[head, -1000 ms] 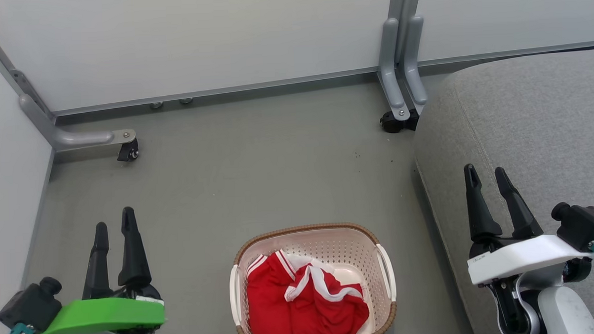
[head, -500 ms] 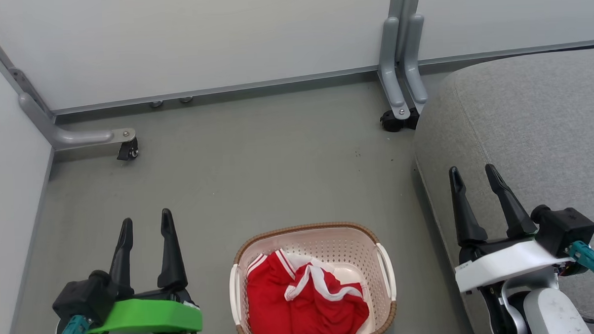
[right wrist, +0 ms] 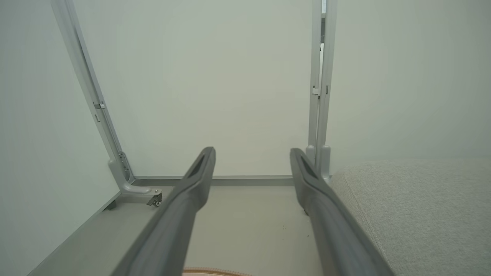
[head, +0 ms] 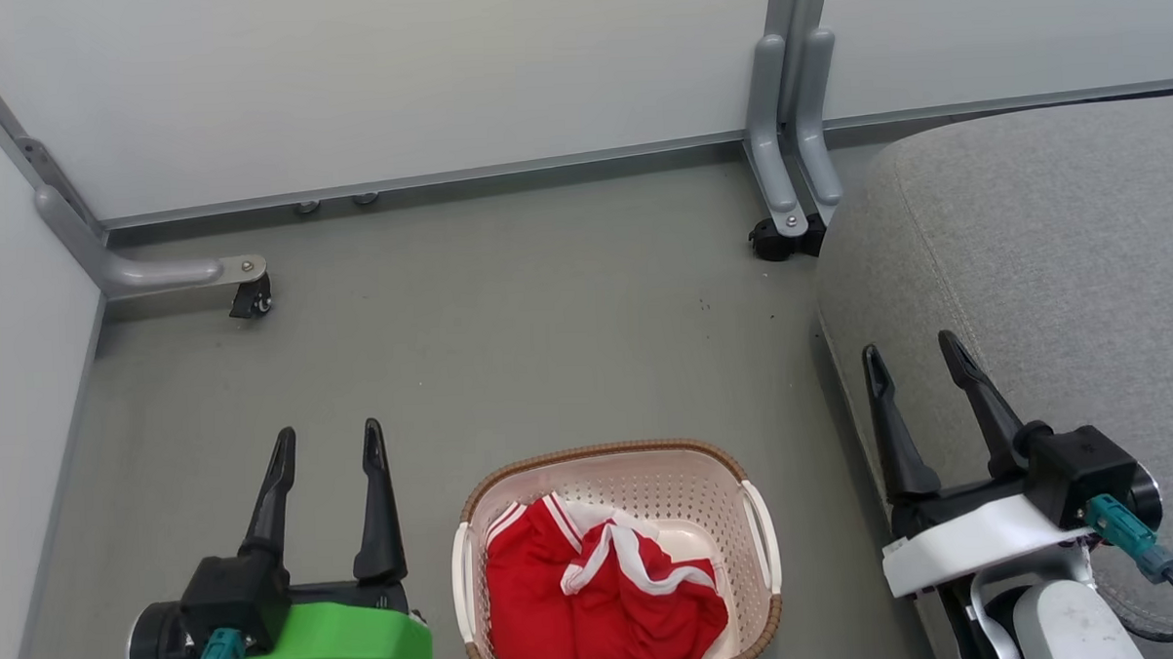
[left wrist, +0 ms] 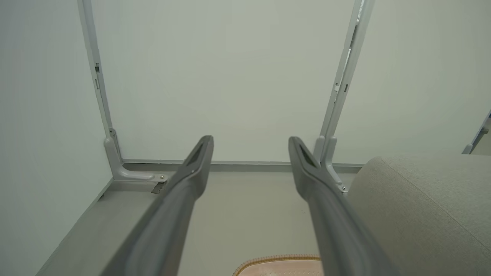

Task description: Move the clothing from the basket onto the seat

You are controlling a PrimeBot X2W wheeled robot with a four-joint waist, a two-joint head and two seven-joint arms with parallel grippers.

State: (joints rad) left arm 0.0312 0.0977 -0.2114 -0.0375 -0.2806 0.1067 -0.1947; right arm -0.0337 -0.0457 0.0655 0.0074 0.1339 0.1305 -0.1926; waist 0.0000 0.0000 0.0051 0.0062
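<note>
The cream basket (head: 759, 519) with a brown rim stands on the floor at the bottom middle of the head view. Red clothing (head: 596, 602) with white stripes lies crumpled in it. The grey seat (head: 1052, 245) fills the right side. My left gripper (head: 327, 446) hovers open just left of the basket, holding nothing. Over the seat's front edge, right of the basket, my right gripper (head: 914, 357) is open and empty too. The left wrist view shows the left gripper (left wrist: 250, 142), the basket rim (left wrist: 276, 260) and the seat (left wrist: 429, 199). The right wrist view shows the right gripper (right wrist: 252, 153) and the seat (right wrist: 414, 207).
Pale partition panels close off the back and the left. Their grey metal feet on black casters stand on the floor at the left (head: 252, 300) and beside the seat's far corner (head: 778, 237). Grey floor (head: 509, 352) lies between the basket and the panels.
Both arms swung inward toward the basket: the left gripper moved right and its wrist rotated, the right gripper moved left. Both stayed open. Basket and clothing have not moved.
</note>
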